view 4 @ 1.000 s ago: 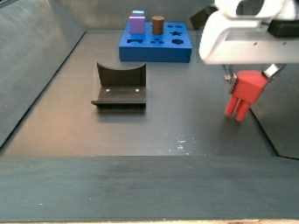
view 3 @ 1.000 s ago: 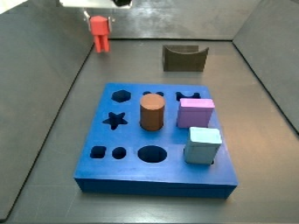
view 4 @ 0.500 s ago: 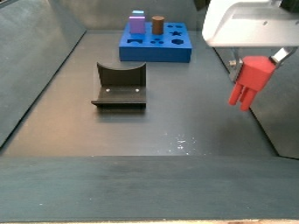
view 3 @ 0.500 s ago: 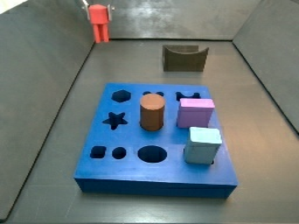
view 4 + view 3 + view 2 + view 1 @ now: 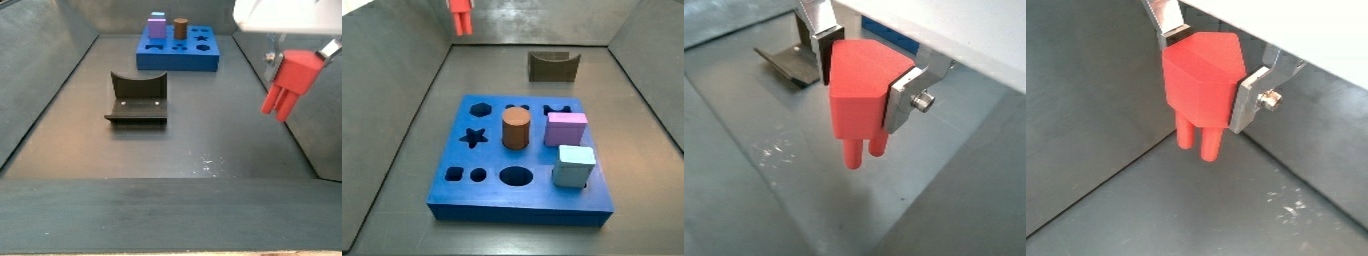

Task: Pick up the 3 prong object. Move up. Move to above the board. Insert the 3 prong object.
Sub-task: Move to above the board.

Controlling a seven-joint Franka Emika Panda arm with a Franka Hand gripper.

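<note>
The 3 prong object is a red-orange piece with a faceted head and narrow legs hanging down. My gripper is shut on its head, one silver finger on each side, seen in both wrist views. The piece hangs well above the grey floor in a side view and at the far corner near the frame's top edge in a side view. The blue board lies flat on the floor some way from the piece, also seen as the board.
On the board stand a brown cylinder, a purple block and a pale blue block. The dark fixture stands on the floor between piece and board. Grey walls enclose the floor.
The gripper has risen with the 3 prong object in it; the piece sits higher in both side views than a second ago. Nothing on the board has moved.
</note>
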